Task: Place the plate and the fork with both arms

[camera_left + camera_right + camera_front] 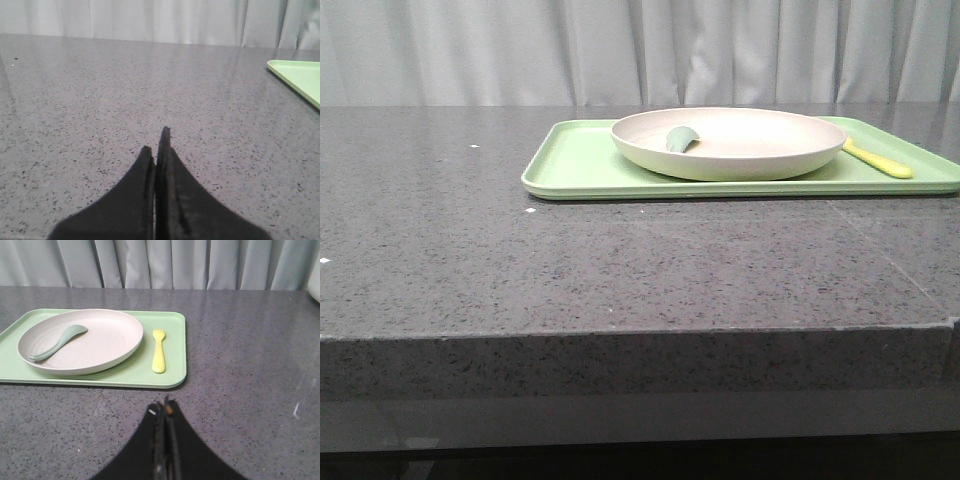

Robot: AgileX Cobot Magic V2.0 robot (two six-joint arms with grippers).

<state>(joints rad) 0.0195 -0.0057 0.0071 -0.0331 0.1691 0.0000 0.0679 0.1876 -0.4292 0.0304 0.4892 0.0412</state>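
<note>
Plate [730, 143] and fork [878, 160] both lie on the light-green tray [570, 165], which sits toward the far right of the dark speckled tabletop [620, 260]. The plate fills the middle of the tray, and a pale grey-green utensil [680, 138] rests inside it on its left part. The fork lies on the bare strip of tray just to the right of the plate, close to its rim; whether they touch I cannot tell.

In the right wrist view the right claw [164, 407] is clenched with nothing between its fingers. It hovers over bare tabletop just on the near side of the tray's edge. From it the fork lies straight ahead, a little farther out, with its long axis running near to far, tines at the far end and handle end nearer the claw. The plate lies ahead and to the left.

The left claw [157, 142] is likewise pressed shut and empty. It sits over open tabletop well to the left, and only a corner of the tray shows at the right edge of its view.

I judge the right arm the nearer one to the fork, and its jaws would have to open and close across the slim handle. The left arm would have to travel right to reach the plate's left rim.
</note>
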